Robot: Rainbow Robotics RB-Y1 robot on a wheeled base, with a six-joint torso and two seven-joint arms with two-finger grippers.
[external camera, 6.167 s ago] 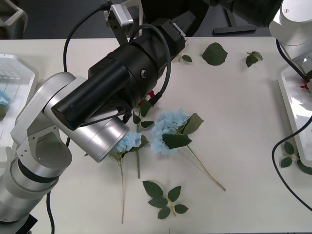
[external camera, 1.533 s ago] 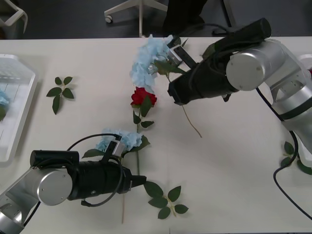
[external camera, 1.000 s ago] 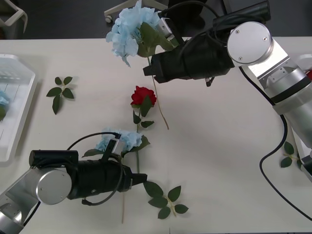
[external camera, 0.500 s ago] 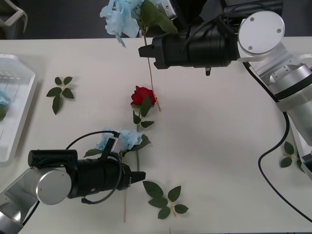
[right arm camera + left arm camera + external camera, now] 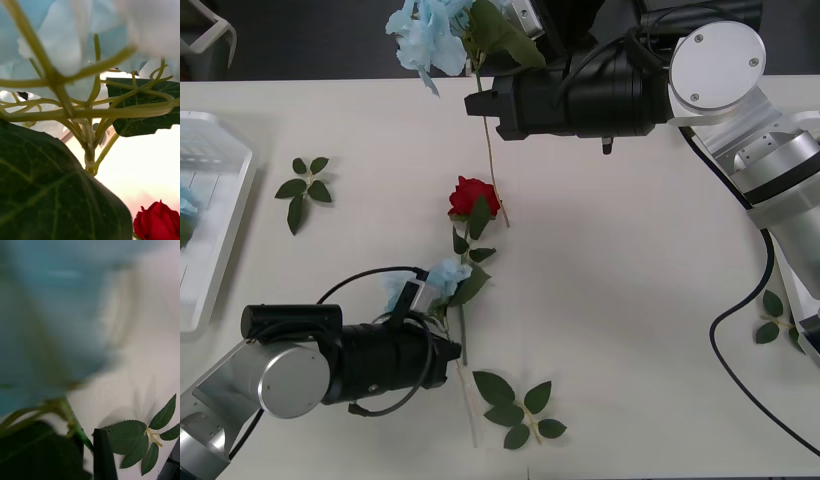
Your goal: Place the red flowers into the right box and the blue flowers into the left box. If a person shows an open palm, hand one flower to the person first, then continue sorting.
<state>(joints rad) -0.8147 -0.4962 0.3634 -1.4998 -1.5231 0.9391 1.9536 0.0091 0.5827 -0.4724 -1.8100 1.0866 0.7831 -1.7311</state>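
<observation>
Since the previous frame, the pale-blue hydrangea on the table [image 5: 442, 282] has tilted up at the left gripper [image 5: 448, 352], its stem end swung toward the loose green leaf sprig [image 5: 515, 405]; jaws pinch that stem. The right gripper [image 5: 477, 103] stays raised over the table's far edge, jaws clamped on a second pale-blue hydrangea [image 5: 435, 28]. A deep-red rose [image 5: 473, 196] lies on the table between them.

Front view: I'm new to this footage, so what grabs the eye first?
The right gripper holds a blue flower lifted above the table's far edge, its stem hanging down. A red flower lies mid-table, and the left gripper is at another blue flower near the front.
</observation>
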